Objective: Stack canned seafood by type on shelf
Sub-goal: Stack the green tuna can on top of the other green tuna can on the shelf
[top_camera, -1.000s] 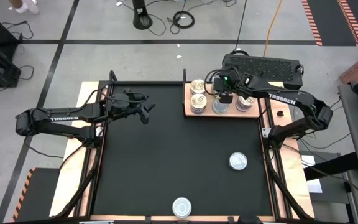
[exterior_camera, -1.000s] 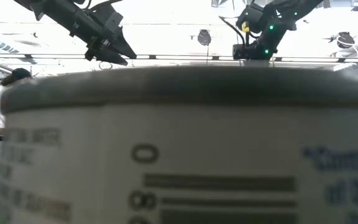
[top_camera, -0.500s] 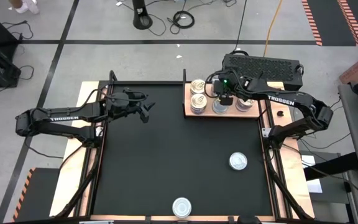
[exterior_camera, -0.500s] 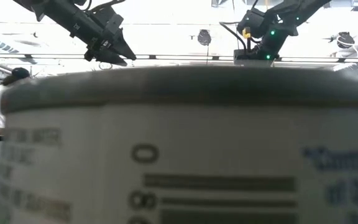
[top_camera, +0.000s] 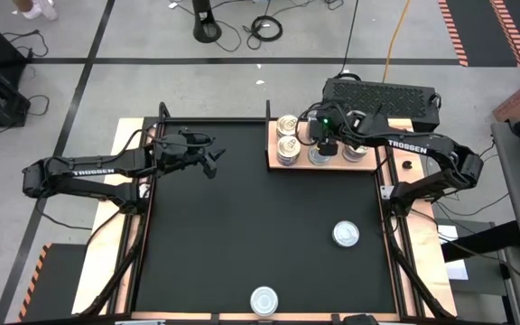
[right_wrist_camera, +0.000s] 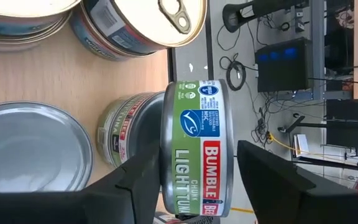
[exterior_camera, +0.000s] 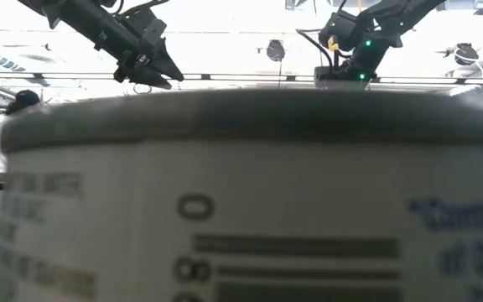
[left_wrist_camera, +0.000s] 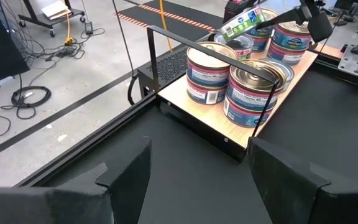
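While the black bench [top_camera: 251, 226] still carries two loose tins, one [top_camera: 346, 235] right of centre and one [top_camera: 264, 300] at the near edge, the shelf [top_camera: 271, 162] at the far right holds the stacks [top_camera: 287, 144]. Over it hangs the right tool [top_camera: 327, 144], its fingers [right_wrist_camera: 135, 180] flanking a green-labelled tin [right_wrist_camera: 194, 149] tilted somewhat, flat faces turned up and down, above a matching green tin [right_wrist_camera: 126, 127] lying flat below. Whether they grip it or have just let go I cannot tell. That lower tin is probably the target. The left tool [top_camera: 211, 162] waits gaping and empty at the far left, well apart from the shelf.
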You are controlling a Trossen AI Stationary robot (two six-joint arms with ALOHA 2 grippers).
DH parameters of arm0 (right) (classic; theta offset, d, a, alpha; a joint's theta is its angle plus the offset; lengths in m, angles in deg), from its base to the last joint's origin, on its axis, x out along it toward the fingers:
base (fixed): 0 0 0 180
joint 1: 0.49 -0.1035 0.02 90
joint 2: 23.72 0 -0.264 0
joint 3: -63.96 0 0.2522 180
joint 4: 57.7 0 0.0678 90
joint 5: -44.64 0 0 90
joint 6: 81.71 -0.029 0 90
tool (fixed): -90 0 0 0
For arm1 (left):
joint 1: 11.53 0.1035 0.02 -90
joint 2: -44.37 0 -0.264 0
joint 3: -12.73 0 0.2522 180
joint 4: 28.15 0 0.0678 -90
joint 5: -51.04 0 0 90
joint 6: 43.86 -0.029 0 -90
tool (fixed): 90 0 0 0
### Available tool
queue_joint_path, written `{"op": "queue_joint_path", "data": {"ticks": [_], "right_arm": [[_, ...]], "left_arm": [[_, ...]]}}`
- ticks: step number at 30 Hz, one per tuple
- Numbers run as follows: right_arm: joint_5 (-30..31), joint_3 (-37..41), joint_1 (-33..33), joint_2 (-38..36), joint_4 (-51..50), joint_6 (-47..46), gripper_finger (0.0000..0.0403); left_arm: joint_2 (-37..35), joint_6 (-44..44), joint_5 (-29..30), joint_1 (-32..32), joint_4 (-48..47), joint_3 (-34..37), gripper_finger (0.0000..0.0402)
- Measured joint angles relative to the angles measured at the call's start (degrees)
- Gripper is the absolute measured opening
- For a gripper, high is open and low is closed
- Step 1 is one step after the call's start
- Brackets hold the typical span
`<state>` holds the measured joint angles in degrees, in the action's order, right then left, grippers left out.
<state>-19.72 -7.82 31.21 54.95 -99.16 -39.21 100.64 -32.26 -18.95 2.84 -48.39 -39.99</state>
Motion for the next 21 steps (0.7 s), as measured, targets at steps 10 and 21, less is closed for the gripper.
{"op": "queue_joint_path", "data": {"ticks": [10, 21], "right_arm": [[0.26, -0.3, -0.32, -0.46, -0.69, -1.26, 0.0205], [0.19, -0.64, -2.23, -1.24, -1.95, -1.33, 0.0206]], "left_arm": [[0.0, -0.33, 0.0, -0.02, -0.01, -0.02, 0.0263], [0.0, -0.34, 0.0, -0.02, -0.03, -0.02, 0.0263]]}}
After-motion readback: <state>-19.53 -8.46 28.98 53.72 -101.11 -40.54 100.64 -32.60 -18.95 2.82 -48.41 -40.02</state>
